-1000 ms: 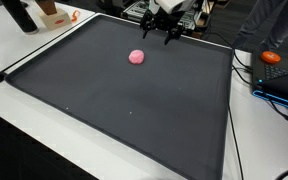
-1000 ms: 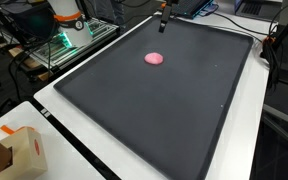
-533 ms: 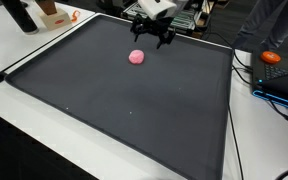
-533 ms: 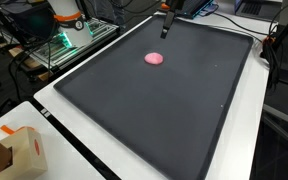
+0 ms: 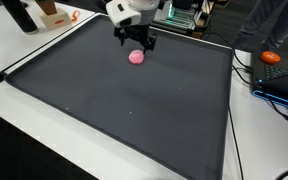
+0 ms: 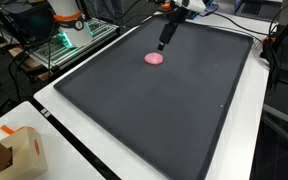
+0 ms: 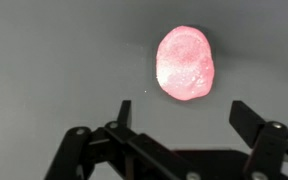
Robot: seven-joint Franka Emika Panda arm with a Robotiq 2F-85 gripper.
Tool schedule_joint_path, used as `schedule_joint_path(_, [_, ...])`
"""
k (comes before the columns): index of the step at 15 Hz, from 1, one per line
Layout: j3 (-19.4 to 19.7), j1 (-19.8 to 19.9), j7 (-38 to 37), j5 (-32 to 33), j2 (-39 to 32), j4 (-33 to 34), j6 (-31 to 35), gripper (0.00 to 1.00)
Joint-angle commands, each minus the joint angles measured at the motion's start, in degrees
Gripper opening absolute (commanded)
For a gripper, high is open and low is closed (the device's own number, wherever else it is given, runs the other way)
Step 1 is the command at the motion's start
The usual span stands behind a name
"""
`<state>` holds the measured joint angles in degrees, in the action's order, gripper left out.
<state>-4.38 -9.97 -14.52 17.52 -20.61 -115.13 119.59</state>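
Gripper (image 7: 182, 110) hovers open near pink lump (image 7: 185, 63); dark mat (image 7: 44, 60) beneath.

Open black mat (image 5: 134, 120) on every side of pink lump (image 5: 136, 57)

texts in all views: we can read none.
pink lump (image 7: 185, 64): in the wrist view its surface is close and sharp, and we find no letter, number or sign on it.
black mat (image 5: 134, 110): plain in both exterior views; we see no print or label.
cardboard box (image 6: 24, 152): in an exterior view it is too small and blurred, so we cannot tell if it carries any print.
equipment with green light (image 6: 59, 45): too small for us to read anything on it.
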Motion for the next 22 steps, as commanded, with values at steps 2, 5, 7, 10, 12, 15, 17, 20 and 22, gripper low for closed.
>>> schedule_joint_path(2, [1.8,3.7,1.5,-7.4,-0.2,0.6,0.8,1.00])
schedule_joint_path(5, [2.7,6.4,2.2,-12.6,1.0,-0.8,3.1,1.00])
schedule_joint_path(7, [3.1,8.3,3.3,-16.5,1.9,-2.3,5.7,1.00])
schedule_joint_path(10, [3.3,10.9,5.6,-23.0,3.4,-5.4,11.4,1.00])
schedule_joint_path(12, [3.5,12.3,7.6,-26.4,4.6,-8.2,14.9,1.00])
schedule_joint_path(15, [3.2,14.5,11.3,-33.1,7.0,-12.6,18.8,1.00])
schedule_joint_path(17, [3.0,15.7,14.2,-37.7,8.8,-15.1,20.2,1.00])
schedule_joint_path(20, [3.2,16.6,17.9,-43.4,11.6,-18.4,20.6,1.00])
schedule_joint_path(22, [3.3,16.9,20.3,-47.0,13.3,-20.5,20.7,1.00])
